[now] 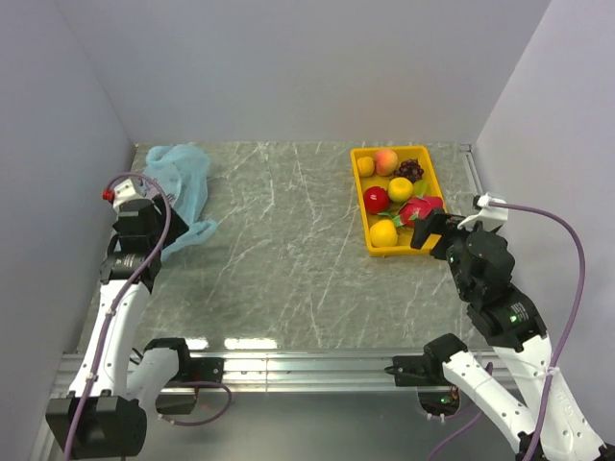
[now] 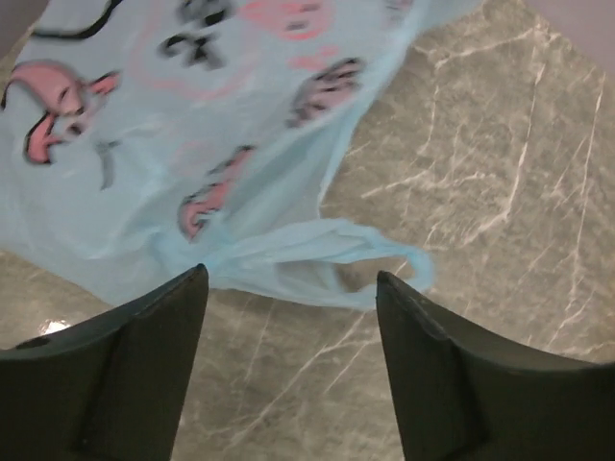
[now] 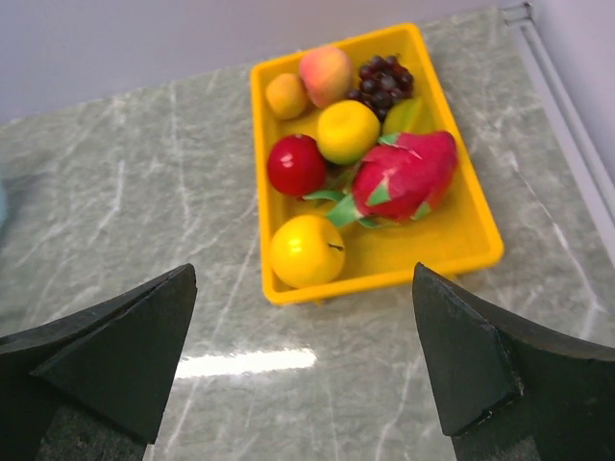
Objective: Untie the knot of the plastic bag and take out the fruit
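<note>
The light blue plastic bag (image 1: 183, 178) lies flat and crumpled at the far left of the table. One handle loop (image 2: 327, 259) lies loose on the marble, and I see no tied knot. My left gripper (image 2: 291, 279) is open and empty, hovering just short of that loop, at the left edge in the top view (image 1: 154, 230). The red apple (image 3: 296, 165), the yellow-orange fruit (image 3: 347, 132) and the peach (image 3: 326, 73) sit in the yellow tray (image 3: 480, 252). My right gripper (image 3: 303, 274) is open and empty, near the tray's front edge (image 1: 430, 230).
The tray (image 1: 430, 168) also holds a yellow apple (image 3: 307, 251), a small orange fruit (image 3: 286, 94), dark grapes (image 3: 382, 80) and a pink dragon fruit (image 3: 404, 175). Walls close in the left, back and right sides. A metal rail runs along the near edge.
</note>
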`<action>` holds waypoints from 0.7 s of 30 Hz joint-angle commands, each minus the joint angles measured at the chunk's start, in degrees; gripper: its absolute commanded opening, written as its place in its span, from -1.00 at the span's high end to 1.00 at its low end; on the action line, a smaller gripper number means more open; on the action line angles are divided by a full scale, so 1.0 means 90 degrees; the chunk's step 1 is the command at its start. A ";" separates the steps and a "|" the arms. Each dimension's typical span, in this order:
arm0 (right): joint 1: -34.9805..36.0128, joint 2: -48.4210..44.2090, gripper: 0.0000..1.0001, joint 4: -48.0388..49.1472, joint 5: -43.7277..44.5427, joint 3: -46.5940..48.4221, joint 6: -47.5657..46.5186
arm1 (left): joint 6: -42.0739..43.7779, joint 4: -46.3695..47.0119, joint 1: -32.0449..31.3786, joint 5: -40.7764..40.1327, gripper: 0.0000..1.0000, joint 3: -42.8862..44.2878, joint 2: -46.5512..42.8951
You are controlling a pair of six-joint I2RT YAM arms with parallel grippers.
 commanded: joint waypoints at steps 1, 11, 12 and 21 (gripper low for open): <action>0.0023 -0.0140 -0.99 -0.0505 0.0500 0.0307 0.0104 | 0.0183 -0.0357 -0.0105 -0.0009 -0.64 0.0551 -0.0383; 0.0032 -0.1302 -0.99 -0.1297 0.0443 0.0728 0.0349 | 0.0097 -0.2184 -0.0124 -0.0301 -0.99 0.2214 -0.1574; 0.0023 -0.1419 -0.99 -0.1374 0.0374 0.0747 0.0338 | -0.0108 -0.2233 -0.0134 -0.0321 -0.99 0.2175 -0.1827; 0.0023 -0.2561 -0.99 -0.1620 -0.0095 0.0650 0.0222 | -0.0042 -0.2614 -0.0115 -0.0399 -0.99 0.1842 -0.3653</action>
